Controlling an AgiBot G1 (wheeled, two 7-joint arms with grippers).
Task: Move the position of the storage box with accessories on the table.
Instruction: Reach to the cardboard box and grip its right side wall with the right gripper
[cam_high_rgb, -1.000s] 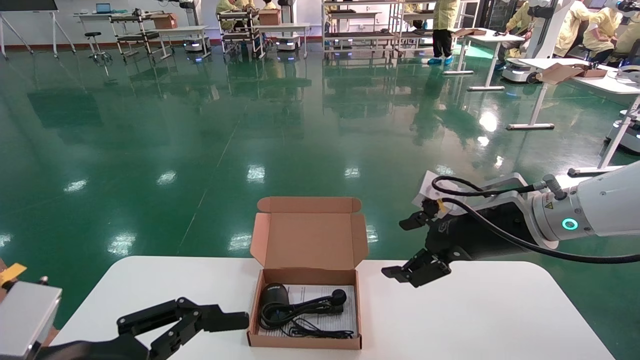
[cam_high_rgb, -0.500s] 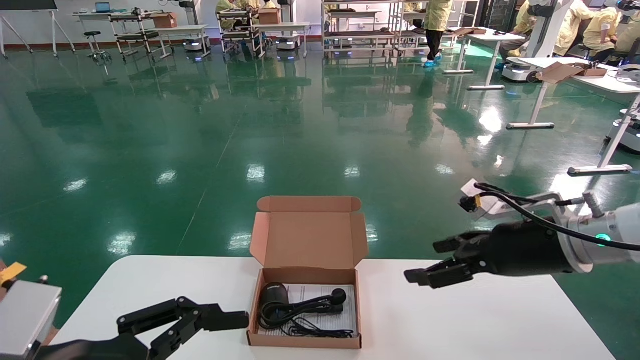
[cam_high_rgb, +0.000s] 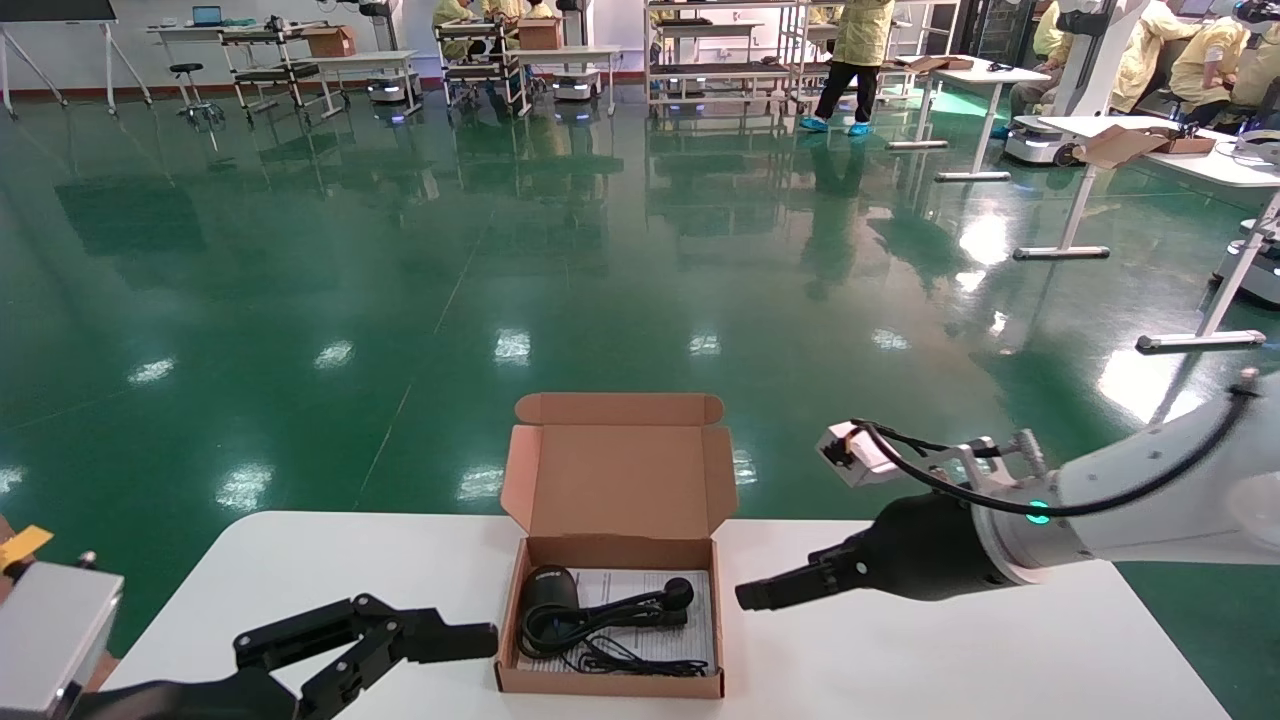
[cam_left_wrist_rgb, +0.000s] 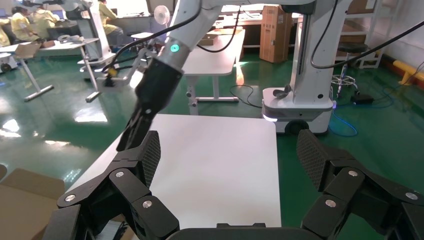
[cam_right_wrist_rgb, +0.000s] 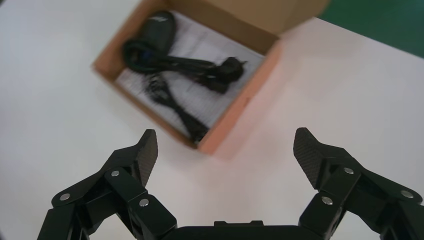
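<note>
Hovering right tool, storage box print unreadable

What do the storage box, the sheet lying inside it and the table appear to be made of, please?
The storage box looks like plain brown cardboard with a matte finish, given its folded flap lid and side tabs. The sheet under the cables seems to be thin white printed paper. The table has a smooth white top, perhaps laminate or painted board; its faint sheen leaves that open.

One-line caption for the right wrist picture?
Open right pincer hovers above the table beside the open box of cables.
</note>
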